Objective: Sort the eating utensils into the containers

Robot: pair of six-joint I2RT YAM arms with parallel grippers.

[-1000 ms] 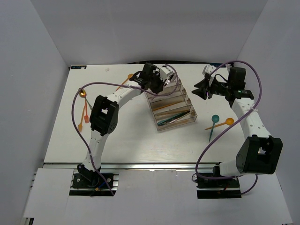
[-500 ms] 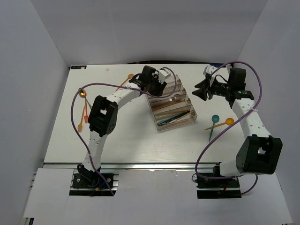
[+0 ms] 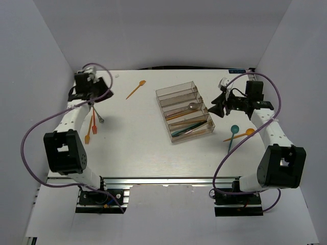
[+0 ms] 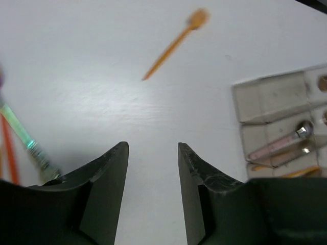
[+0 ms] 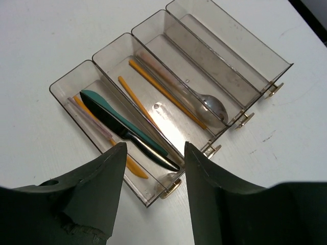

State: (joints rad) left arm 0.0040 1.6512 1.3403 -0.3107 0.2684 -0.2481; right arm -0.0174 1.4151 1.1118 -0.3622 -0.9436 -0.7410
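- A clear brown-tinted plastic tray [image 3: 176, 92] [image 5: 227, 38] [image 4: 271, 94] with four long stepped compartments sits at a slant on the far middle of the white desk [image 3: 138, 148]. Bare desk surrounds it on every side.
- Its nearest compartment holds a teal knife [image 5: 110, 115] and a black knife [image 5: 134, 137]. A silver spoon [image 5: 212, 107] lies in a middle compartment.
- A slim orange spoon [image 3: 136, 89] [image 4: 173, 43] lies alone left of the tray, towards the far edge.
- Two orange forks [image 3: 92, 125] and a teal-handled utensil [image 3: 98, 116] [image 4: 20, 132] lie close to the left edge.
- A teal spoon [image 3: 232, 133] crosses a second orange spoon [image 3: 240, 135] right of the tray.
- The left hand [image 3: 101, 94] [image 4: 153, 153] hangs by the far left corner, its fingers apart over bare desk.
- The right hand [image 3: 217, 104] [image 5: 153, 153] hangs just right of the tray, its fingers apart and empty.
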